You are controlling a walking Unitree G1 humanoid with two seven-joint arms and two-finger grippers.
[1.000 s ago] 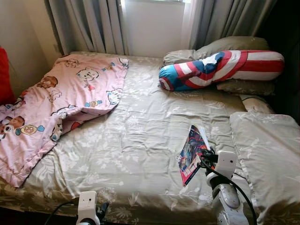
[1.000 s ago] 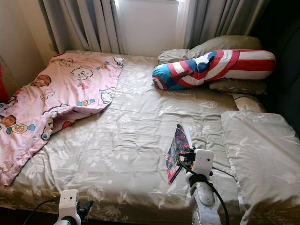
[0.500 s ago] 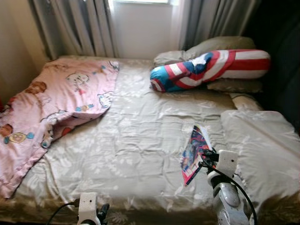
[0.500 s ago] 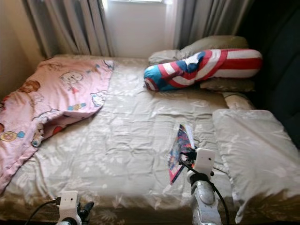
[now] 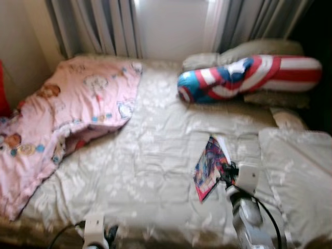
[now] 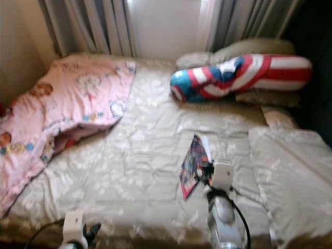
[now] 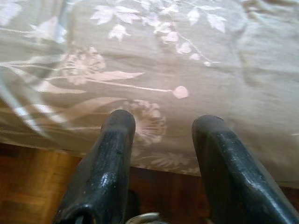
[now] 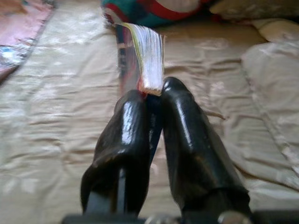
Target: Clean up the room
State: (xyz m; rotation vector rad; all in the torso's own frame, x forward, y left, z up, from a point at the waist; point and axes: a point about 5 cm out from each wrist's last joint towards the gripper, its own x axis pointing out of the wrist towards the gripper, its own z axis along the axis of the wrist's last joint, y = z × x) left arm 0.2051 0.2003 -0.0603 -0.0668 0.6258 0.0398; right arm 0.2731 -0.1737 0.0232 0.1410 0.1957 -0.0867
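Beige floral bedding covers the bed [image 5: 150,171] before me, curtains [image 5: 109,26] behind it. My right gripper [image 8: 152,95], jaws clamped on a colourful book [image 5: 210,166], holds it tilted on edge above the bed's right half. My left gripper [image 7: 161,123], jaws apart, hangs at the bed's near edge. A pink cartoon blanket [image 5: 62,114] lies left; a striped bolster [image 5: 244,77] rests against the pillows [image 6: 290,166].

Grey curtains [image 5: 98,26] hang behind the bed, dark wooden floor [image 7: 32,186] beneath its edge.
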